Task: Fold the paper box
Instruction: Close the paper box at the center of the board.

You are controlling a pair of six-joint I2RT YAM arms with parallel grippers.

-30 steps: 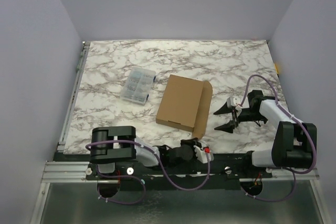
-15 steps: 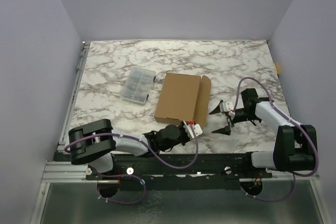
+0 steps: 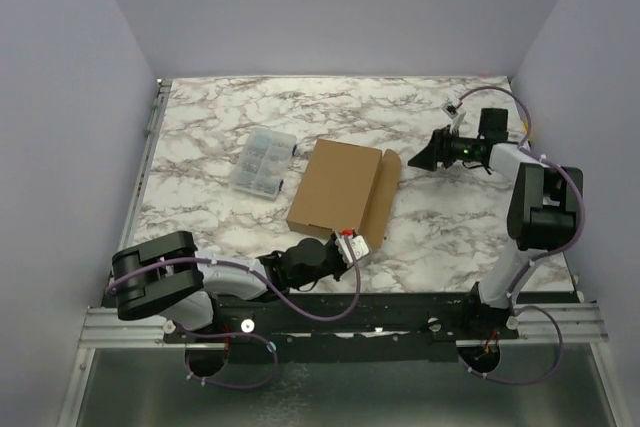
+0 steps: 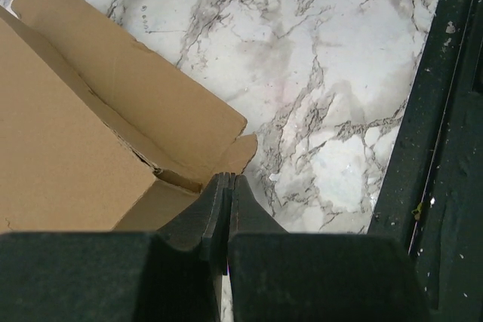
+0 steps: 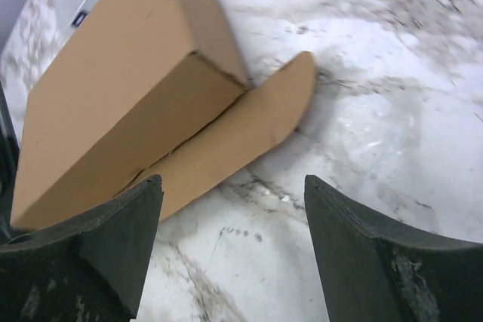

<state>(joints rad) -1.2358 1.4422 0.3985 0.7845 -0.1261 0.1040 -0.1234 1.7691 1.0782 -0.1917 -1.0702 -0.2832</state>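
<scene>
The paper box point(image 3: 335, 187) is a shallow brown cardboard mailer lying flat mid-table, with a long flap point(image 3: 381, 197) open along its right side. My left gripper point(image 3: 347, 243) is shut on the cardboard, its tips point(image 4: 228, 179) right at the box's near right corner point(image 4: 177, 180). The box top point(image 4: 68, 156) and its flap point(image 4: 151, 88) fill the left of that view. My right gripper point(image 3: 422, 159) is open and empty, low over the table right of the flap's far end. In the right wrist view the gripper point(image 5: 232, 186) faces the box point(image 5: 128, 73) and the flap point(image 5: 241, 133).
A small clear plastic compartment case point(image 3: 262, 162) lies left of the box. The black base rail point(image 4: 430, 126) runs along the near table edge. Purple walls close the back and sides. Bare marble table point(image 3: 450, 237) lies right of the box.
My left arm reached forward from the rail to the box's near right corner. My right arm swung from the near right up to the far right, beside the flap's far end.
</scene>
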